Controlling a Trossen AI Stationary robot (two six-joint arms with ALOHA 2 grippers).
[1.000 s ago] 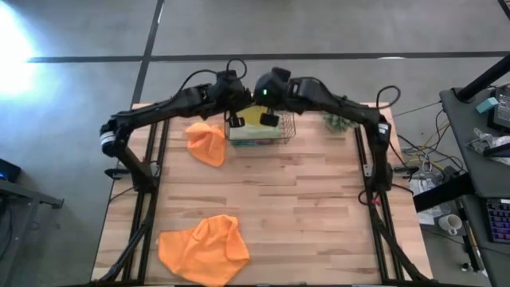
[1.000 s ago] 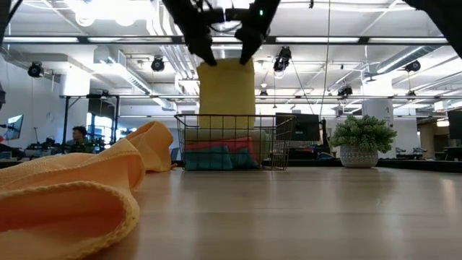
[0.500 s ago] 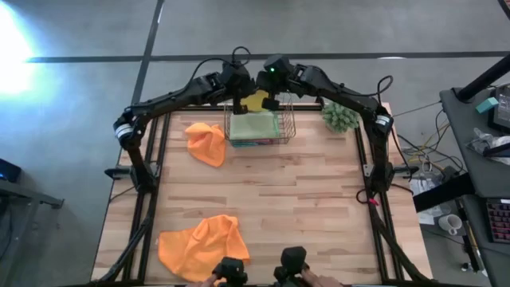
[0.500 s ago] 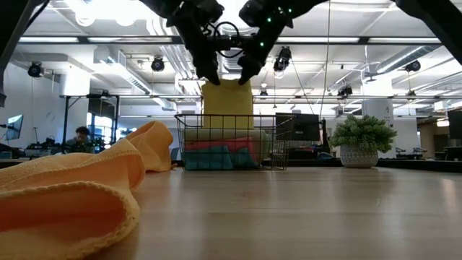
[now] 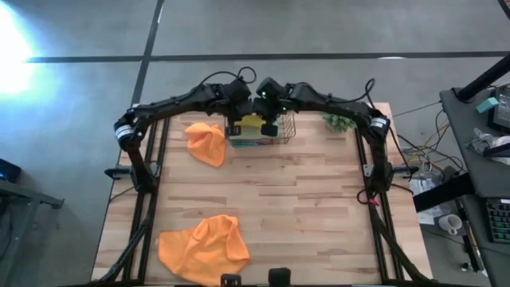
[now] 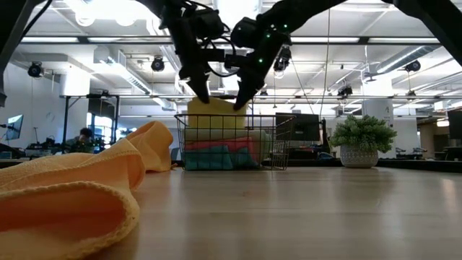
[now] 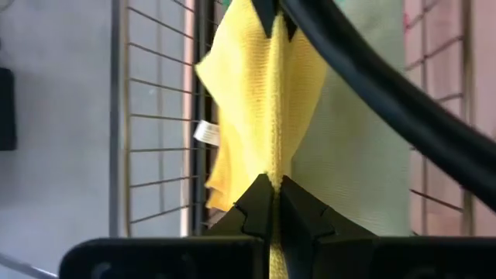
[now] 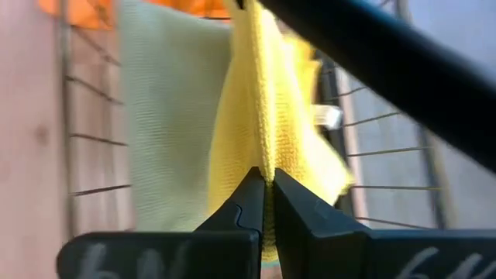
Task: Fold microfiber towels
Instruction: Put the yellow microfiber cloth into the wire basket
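High view shows us the big pale wood-plank table (image 5: 263, 207) w/ both dark arms meeting over the small wire basket (image 5: 285, 127) at the far edge. We think the main risk is the soft yellow square microfiber towel (image 6: 213, 115) snagging on the basket wires, bc it hangs half in, half out, and both grippers pull on it at once. If one arm tugs harder than the other, the cloth could slip free of one pinch, or the light basket could tip or slide along w/ it. The little tag on the towel sits right by the wires too, so it might catch.

Biggest cloth on the table: a crumpled orange microfiber towel (image 5: 203, 247) near the front edge, well apart from the basket. A smaller bunched orange microfiber towel (image 5: 205, 142) lies just beside the basket's left side. A small green spiky plant in a pot (image 6: 363, 141) stands off to the basket's right.

Inside the basket we see a pale olive green cloth (image 7: 356, 139) on top, then a pink cloth (image 6: 216, 146) and a teal cloth (image 6: 209, 159) stacked under it.

Left gripper (image 7: 271, 203) is pressed tight on one edge of the yellow towel. Right gripper (image 8: 264, 195) pinches the other edge the same way, both just over the basket rim.
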